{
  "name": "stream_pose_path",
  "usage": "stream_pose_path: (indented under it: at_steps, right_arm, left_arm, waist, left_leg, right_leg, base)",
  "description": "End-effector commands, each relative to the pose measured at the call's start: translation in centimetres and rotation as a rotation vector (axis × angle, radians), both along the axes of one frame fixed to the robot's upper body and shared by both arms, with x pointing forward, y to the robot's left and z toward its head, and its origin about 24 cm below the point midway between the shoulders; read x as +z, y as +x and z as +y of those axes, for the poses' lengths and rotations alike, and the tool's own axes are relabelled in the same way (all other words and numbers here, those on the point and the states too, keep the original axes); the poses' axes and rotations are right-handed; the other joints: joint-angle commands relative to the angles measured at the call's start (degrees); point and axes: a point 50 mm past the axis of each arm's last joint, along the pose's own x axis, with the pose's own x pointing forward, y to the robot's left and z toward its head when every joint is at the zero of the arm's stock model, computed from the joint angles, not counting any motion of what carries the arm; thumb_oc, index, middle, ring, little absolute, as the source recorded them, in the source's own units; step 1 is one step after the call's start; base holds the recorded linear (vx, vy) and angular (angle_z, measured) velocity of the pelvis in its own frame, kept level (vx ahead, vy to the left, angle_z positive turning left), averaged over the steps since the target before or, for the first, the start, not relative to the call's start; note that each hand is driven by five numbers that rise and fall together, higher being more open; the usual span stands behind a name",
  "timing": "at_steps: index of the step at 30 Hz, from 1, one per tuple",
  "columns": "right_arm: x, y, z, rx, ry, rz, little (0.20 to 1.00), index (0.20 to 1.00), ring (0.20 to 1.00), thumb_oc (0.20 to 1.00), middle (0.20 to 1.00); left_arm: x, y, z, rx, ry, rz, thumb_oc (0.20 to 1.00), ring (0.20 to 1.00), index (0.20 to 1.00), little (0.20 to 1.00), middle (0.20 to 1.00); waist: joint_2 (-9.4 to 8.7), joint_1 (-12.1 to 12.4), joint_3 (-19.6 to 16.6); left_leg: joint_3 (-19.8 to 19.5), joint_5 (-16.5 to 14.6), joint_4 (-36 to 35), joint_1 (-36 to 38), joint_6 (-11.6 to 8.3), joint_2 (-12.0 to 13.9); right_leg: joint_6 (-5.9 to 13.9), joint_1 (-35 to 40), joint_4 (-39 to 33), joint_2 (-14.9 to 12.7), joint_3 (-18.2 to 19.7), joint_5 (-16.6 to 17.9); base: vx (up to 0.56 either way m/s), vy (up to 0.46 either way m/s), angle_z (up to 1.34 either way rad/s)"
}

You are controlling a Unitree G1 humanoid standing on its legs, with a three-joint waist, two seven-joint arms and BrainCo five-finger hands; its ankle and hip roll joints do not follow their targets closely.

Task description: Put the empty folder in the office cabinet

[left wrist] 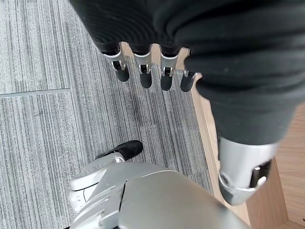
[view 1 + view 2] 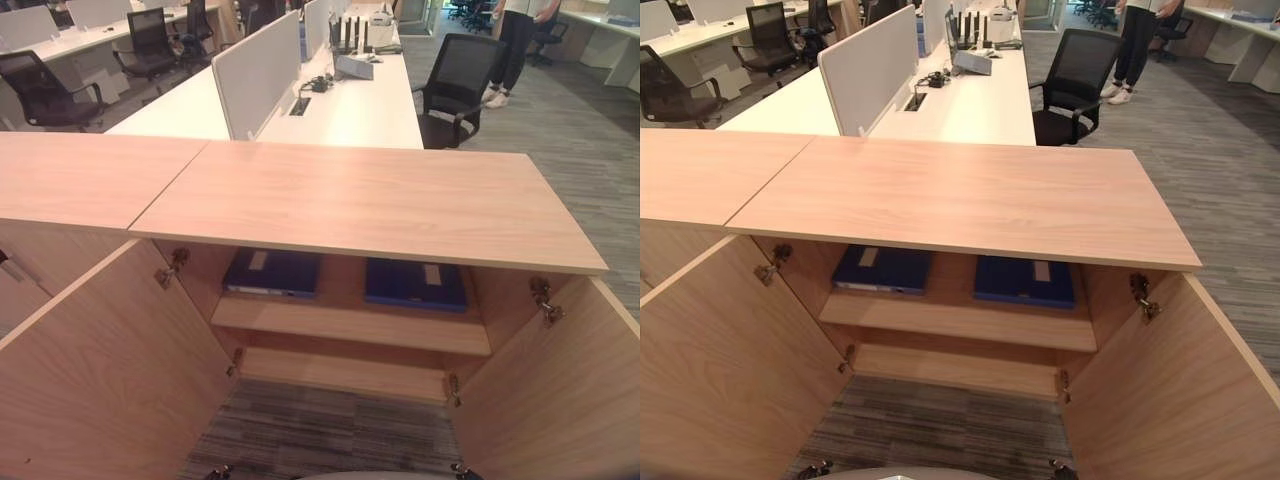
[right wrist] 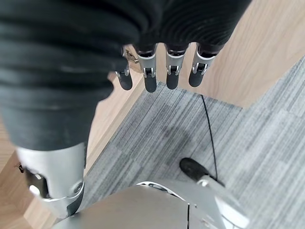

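Cabinet point(image 2: 360, 205): low, light wood-grain laminate with a flat rectangular top; both doors stand open, left door point(image 2: 100, 380) and right door point(image 2: 560, 390), with metal hinges at the inner corners.
Shelf point(image 2: 350, 325): a plain wooden board across the inside, with a second ledge below it.
Folders: two flat dark-blue folders lie on the shelf, well apart, the left folder point(image 2: 272, 272) and the right folder point(image 2: 415, 283), each with a pale label strip.
Floor point(image 2: 320, 430): grey ribbed carpet with fine stripes.
Left hand point(image 1: 143, 71): fingers straight and relaxed, pointing down over the carpet by the door's edge, holding nothing.
Right hand point(image 3: 162, 71): the same, fingers loose and empty, beside the right door.
Hands to folders: both hang low outside the cabinet, well apart from the folders.
Beyond: white table point(image 2: 350, 105) with a divider panel, black mesh chair point(image 2: 455, 90), a person point(image 2: 515, 40) standing.
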Motion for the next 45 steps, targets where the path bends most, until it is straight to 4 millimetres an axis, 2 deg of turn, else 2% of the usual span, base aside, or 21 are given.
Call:
stream_pose_path:
  at_steps: [1,3,8,9,12,26,45]
  right_arm:
    - [0.2,1.4,0.4,0.064,0.002,-0.027,1.000,1.000,1.000,1.000,1.000]
    - [0.1,0.7,0.1,0.060,-0.001,-0.008,1.000,1.000,1.000,1.000,1.000]
    - [0.1,0.8,-0.4,0.050,-0.022,0.009,1.000,1.000,1.000,1.000,1.000]
    - [0.2,1.1,-0.2,0.050,-0.019,-0.003,1.000,1.000,1.000,1.000,1.000]
    - [0.2,1.6,0.2,0.051,-0.005,-0.008,1.000,1.000,1.000,1.000,1.000]
    - [0.2,2.3,0.3,0.073,-0.012,-0.007,1.000,1.000,1.000,1.000,1.000]
    - [0.1,2.2,0.3,0.072,-0.013,0.000,1.000,1.000,1.000,1.000,1.000]
  left_arm:
    - [0.6,2.0,1.6,0.025,0.047,-0.031,1.000,1.000,1.000,1.000,1.000]
    - [0.6,1.9,1.7,0.033,0.044,-0.027,1.000,1.000,1.000,1.000,1.000]
    - [0.5,1.9,1.2,0.025,0.027,-0.027,1.000,1.000,1.000,1.000,1.000]
    - [0.5,2.8,0.5,0.030,0.011,-0.055,1.000,1.000,1.000,1.000,1.000]
    - [0.6,3.5,0.3,0.023,0.009,-0.074,1.000,1.000,1.000,1.000,1.000]
    - [0.5,3.7,-0.3,0.011,-0.005,-0.064,1.000,1.000,1.000,1.000,1.000]
    - [0.4,3.9,-0.7,0.002,-0.009,-0.066,1.000,1.000,1.000,1.000,1.000]
  waist:
    - [-0.73,1.70,0.96]
    - [-0.60,1.65,0.83]
    - [-0.32,1.57,0.83]
    - [-0.36,1.51,0.75]
    - [-0.28,1.56,0.67]
    - [-0.07,1.66,0.47]
    - [-0.35,1.67,0.29]
  left_leg:
    - [1.14,-5.89,0.71,3.72,-2.71,2.21]
    - [1.07,-5.93,0.71,3.76,-2.74,2.24]
    - [0.91,-5.89,0.71,3.67,-2.71,2.31]
    - [0.83,-5.89,0.71,3.63,-2.65,2.30]
    - [0.89,-5.87,0.71,3.61,-2.67,2.31]
    - [0.80,-5.66,0.71,3.40,-2.68,2.43]
    - [0.76,-5.69,0.71,3.24,-2.65,2.45]
  right_leg:
    - [5.99,-3.88,1.72,-4.42,2.24,3.71]
    - [5.97,-3.91,1.73,-4.40,2.22,3.69]
    - [5.93,-3.97,1.72,-4.41,2.14,3.71]
    - [5.90,-3.98,1.72,-4.45,2.07,3.72]
    - [5.86,-3.95,1.73,-4.43,1.89,3.67]
    - [5.66,-4.04,1.60,-4.19,1.55,3.71]
    - [5.70,-4.20,1.17,-4.16,1.48,3.96]
  base:
    - [0.00,0.000,0.00]
    - [0.00,0.000,0.00]
    - [0.00,0.000,0.00]
    - [0.00,0.000,0.00]
    - [0.00,0.000,0.00]
    - [0.00,0.000,0.00]
    - [0.00,0.000,0.00]
